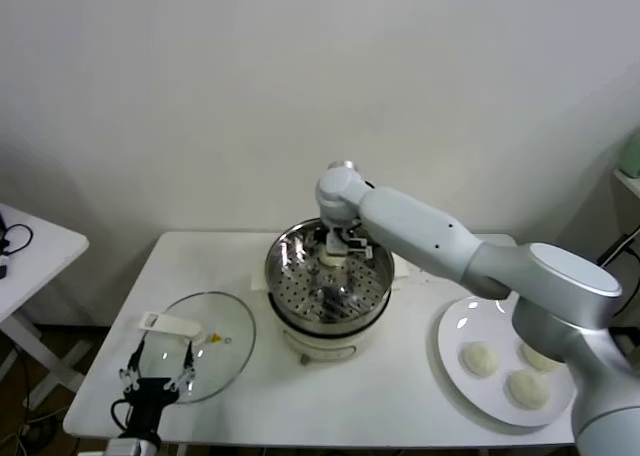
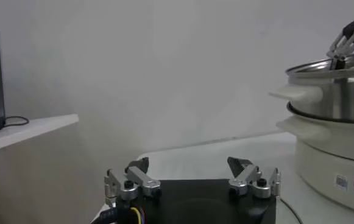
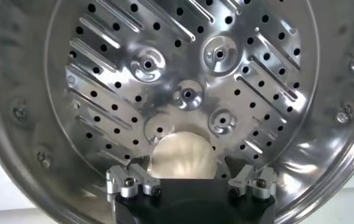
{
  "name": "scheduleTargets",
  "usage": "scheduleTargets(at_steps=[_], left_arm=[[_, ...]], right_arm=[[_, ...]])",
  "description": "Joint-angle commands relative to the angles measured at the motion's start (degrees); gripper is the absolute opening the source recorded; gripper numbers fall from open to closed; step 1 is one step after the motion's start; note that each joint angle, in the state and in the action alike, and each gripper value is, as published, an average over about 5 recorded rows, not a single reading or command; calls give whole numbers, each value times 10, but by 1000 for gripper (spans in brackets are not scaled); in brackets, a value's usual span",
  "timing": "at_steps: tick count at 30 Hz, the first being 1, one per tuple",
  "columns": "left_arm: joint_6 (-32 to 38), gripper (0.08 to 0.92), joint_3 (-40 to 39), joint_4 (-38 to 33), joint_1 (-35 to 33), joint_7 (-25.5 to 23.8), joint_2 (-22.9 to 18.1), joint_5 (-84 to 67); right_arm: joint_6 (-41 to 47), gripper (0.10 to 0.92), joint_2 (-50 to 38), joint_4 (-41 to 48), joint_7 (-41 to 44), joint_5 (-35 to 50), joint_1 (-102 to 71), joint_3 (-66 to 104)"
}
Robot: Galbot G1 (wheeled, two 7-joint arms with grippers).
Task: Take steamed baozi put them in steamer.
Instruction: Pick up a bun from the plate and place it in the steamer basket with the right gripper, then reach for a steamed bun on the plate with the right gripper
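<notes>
The steamer (image 1: 328, 294), a shiny steel pot with a perforated tray (image 3: 189, 67) on a cream base, stands mid-table. My right gripper (image 1: 343, 244) reaches into its far side. In the right wrist view its fingers (image 3: 139, 176) stand spread on either side of one cream-white baozi (image 3: 181, 156) that lies on the tray, with a small gap showing on one side. Three more baozi (image 1: 480, 359) lie on the white plate (image 1: 452, 328) at the right. My left gripper (image 1: 157, 368) hangs open and empty over the glass lid, near the table's front left.
The flat glass lid (image 1: 215, 341) with a white handle (image 1: 170, 324) lies left of the steamer. The steamer also shows in the left wrist view (image 2: 335, 115), with my right gripper (image 2: 345, 44) at its rim. A small side table (image 1: 30, 246) stands far left.
</notes>
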State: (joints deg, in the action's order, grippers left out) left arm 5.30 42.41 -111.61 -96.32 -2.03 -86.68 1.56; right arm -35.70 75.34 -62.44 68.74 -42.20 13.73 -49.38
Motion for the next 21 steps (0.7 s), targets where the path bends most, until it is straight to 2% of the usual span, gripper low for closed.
scheduleTargets(at_steps=[1, 7, 15, 18, 21], left_arm=[[-1, 823, -1, -1, 0, 0, 0, -1], [-4, 823, -2, -2, 5, 0, 1, -1], [-7, 823, 6, 11, 23, 9, 3, 2], [-10, 823, 3, 6, 23, 9, 6, -3], [-12, 823, 0, 4, 25, 9, 7, -3]], right_arm=[[-6, 823, -36, -46, 13, 45, 33, -8], [63, 823, -157, -137, 45, 242, 145, -76], [293, 823, -328, -160, -9, 557, 257, -202], [346, 823, -393, -159, -30, 613, 249, -217], [378, 823, -446, -164, -34, 630, 223, -214]])
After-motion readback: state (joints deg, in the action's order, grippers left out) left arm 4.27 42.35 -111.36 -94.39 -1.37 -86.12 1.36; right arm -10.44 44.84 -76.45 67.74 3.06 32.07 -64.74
